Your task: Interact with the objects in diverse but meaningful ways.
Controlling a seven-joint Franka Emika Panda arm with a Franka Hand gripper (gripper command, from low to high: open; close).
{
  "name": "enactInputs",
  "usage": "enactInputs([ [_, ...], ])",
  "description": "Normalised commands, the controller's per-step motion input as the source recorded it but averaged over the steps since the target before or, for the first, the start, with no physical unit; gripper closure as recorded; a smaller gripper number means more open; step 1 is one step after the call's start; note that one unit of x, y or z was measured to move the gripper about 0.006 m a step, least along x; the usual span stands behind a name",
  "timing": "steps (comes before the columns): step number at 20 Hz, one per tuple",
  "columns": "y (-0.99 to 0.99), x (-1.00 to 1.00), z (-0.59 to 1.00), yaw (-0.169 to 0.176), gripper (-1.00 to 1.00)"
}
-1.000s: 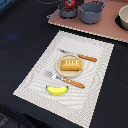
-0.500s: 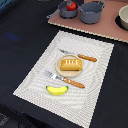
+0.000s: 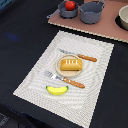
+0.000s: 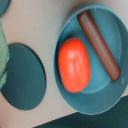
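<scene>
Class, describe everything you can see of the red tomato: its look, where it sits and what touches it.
The red tomato is a smooth, glossy, orange-red oval that looks like plastic, with no stalk showing. It lies inside a grey pot, resting on the pot's floor beside a dark brown sausage, close to it; contact is unclear. In the exterior view it sits in the leftmost pot on the tan board.

The space over the pot has cleared

In the exterior view, the dark shape that hung over the grey pot (image 3: 65,13) 1 s ago is gone from the frame, and the red tomato (image 3: 70,5) inside it now shows more fully. Whether the tomato itself shifted cannot be told.
</scene>
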Motion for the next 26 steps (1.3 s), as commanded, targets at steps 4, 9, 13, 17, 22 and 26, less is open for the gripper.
enactInputs([
  [4, -0.05, 1.0, 0.33, 0.0, -1.0],
  [9, -0.11, 0.93, 0.26, 0.0, -1.0],
  [13, -0.2, 0.7, 0.04, 0.031, -1.0],
  [17, -0.16, 0.53, 0.26, 0.074, -1.0],
  [22, -0.11, 0.15, 0.29, 0.15, -1.0],
  [26, -0.1, 0.18, 0.38, 0.133, -1.0],
])
